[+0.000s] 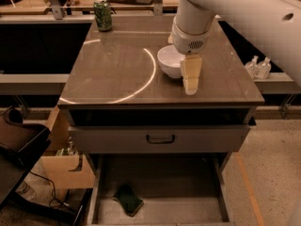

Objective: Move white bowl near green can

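The white bowl (pixel 168 60) stands upright on the table top (pixel 113 74), right of the middle. My gripper (pixel 190 79) hangs from the white arm at the bowl's right side and covers that part of the rim. Whether it touches the bowl I cannot tell. The green can (pixel 102 14) stands upright at the table's far left corner, well apart from the bowl. The red apple is hidden behind my arm.
A closed drawer with a dark handle (pixel 160 139) sits under the table top. Below it an open drawer holds a dark green object (pixel 128 199). Two small bottles (pixel 258 67) stand on a ledge to the right. A cardboard box (pixel 66 168) sits on the floor to the left.
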Controlling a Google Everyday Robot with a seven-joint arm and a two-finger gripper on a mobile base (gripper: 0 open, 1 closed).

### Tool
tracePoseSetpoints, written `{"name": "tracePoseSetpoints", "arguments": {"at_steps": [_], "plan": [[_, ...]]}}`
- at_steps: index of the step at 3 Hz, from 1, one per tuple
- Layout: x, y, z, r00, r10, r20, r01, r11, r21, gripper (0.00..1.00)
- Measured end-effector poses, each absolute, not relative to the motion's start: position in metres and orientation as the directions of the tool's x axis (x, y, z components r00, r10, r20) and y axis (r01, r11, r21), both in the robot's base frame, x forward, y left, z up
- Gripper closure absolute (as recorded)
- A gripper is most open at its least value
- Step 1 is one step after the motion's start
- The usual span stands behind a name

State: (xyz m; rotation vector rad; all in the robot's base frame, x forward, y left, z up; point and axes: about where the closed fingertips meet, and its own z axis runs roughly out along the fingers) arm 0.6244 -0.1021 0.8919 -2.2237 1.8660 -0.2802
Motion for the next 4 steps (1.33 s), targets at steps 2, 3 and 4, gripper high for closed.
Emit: {"name": "tracePoseSetpoints", "arguments": {"at_steps": [2, 3, 4], "plan": [[0.638, -0.096, 0.847, 0.189, -0.981, 0.046, -0.967, -0.194, -0.167, 0.16], [0.639, -0.096, 0.843, 0.188, -0.981, 0.047, -0.968, -0.193, -0.162, 0.39], [0.641, -0.095, 0.841, 0.189, -0.981, 0.045, -0.967, -0.194, -0.166, 0.62]]}}
